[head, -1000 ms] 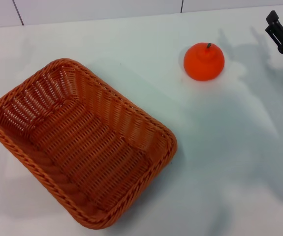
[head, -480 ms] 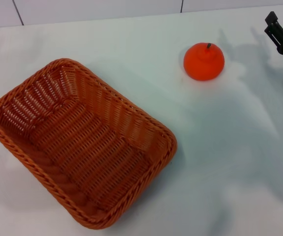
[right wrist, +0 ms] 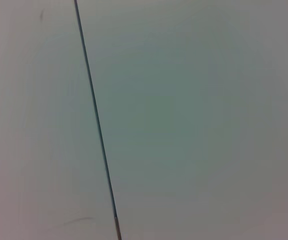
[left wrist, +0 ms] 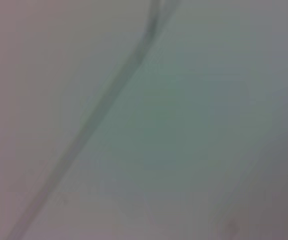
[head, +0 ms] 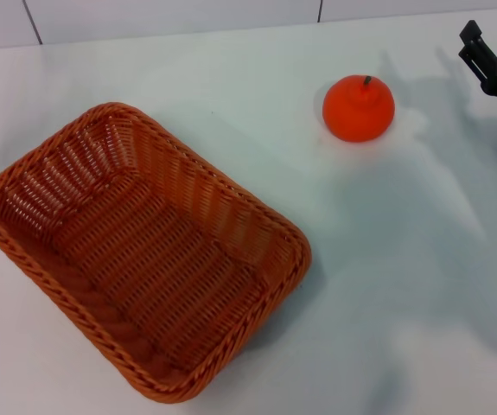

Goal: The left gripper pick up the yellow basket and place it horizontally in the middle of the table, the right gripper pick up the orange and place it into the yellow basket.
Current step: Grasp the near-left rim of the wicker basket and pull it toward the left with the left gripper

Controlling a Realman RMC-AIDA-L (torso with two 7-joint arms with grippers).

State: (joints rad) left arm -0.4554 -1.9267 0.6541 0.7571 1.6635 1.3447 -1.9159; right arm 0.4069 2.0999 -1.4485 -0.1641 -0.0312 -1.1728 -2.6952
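Basket (head: 140, 251) lies skewed, ungrasped; right gripper (head: 494, 50), prongs apart, could knock orange (head: 358, 108) rolling. Left gripper unseen.

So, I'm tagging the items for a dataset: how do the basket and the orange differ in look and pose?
The orange-brown basket is large, rectangular, woven and open; the orange is small, round and smooth-skinned with a dark stem. The basket lies diagonally at the near left; the orange stands upright, farther right. Both are orange-toned, rest on the table, apart and ungripped.
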